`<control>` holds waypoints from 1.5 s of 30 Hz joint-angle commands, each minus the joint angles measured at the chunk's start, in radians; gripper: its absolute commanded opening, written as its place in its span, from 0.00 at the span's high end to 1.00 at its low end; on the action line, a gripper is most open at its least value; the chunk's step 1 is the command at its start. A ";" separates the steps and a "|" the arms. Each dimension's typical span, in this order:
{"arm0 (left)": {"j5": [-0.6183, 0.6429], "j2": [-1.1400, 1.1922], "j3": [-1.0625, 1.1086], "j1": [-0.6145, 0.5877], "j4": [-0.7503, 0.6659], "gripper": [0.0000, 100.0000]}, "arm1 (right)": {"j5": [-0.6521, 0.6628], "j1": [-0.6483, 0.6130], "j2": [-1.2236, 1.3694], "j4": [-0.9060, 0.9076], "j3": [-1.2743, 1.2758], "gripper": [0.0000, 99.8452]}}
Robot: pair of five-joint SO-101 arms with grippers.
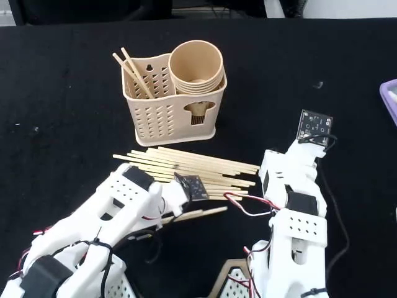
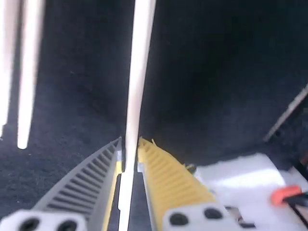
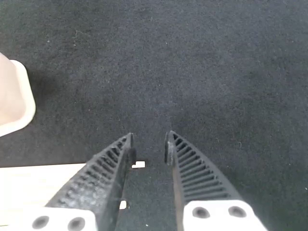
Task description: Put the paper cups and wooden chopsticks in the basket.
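A beige slotted basket (image 1: 161, 115) stands at the back middle of the black table. A stack of paper cups (image 1: 196, 64) fills one compartment and two wooden chopsticks (image 1: 135, 74) lean in the other. A pile of several chopsticks (image 1: 198, 167) lies flat in front of the basket. My left gripper (image 2: 130, 147) is low at the pile's near edge, shut on two chopsticks that also stick out sideways (image 1: 208, 213) in the high view. To the right of the pile my right gripper (image 3: 148, 144) hovers over bare cloth, slightly open and holding nothing.
A purple object (image 1: 389, 99) pokes in at the table's right edge. Loose chopsticks (image 2: 26, 72) lie beside the held ones. The basket's corner (image 3: 14, 96) shows close to my right gripper. Black cloth stretches away to the right of the basket.
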 commanded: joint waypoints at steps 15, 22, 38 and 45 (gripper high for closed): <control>0.021 -0.437 -0.114 -0.008 0.324 0.97 | -0.066 0.101 -0.008 -0.023 -0.010 0.89; 0.018 -0.522 -0.220 -0.139 0.371 0.97 | -0.172 0.181 -0.008 -0.034 -0.013 0.99; 0.414 -0.528 -0.776 -0.283 0.107 0.97 | -0.175 0.180 -0.004 -0.158 0.039 0.99; 0.736 -0.522 -0.779 -0.283 -0.267 0.97 | -0.173 0.130 -0.002 -0.150 0.041 0.99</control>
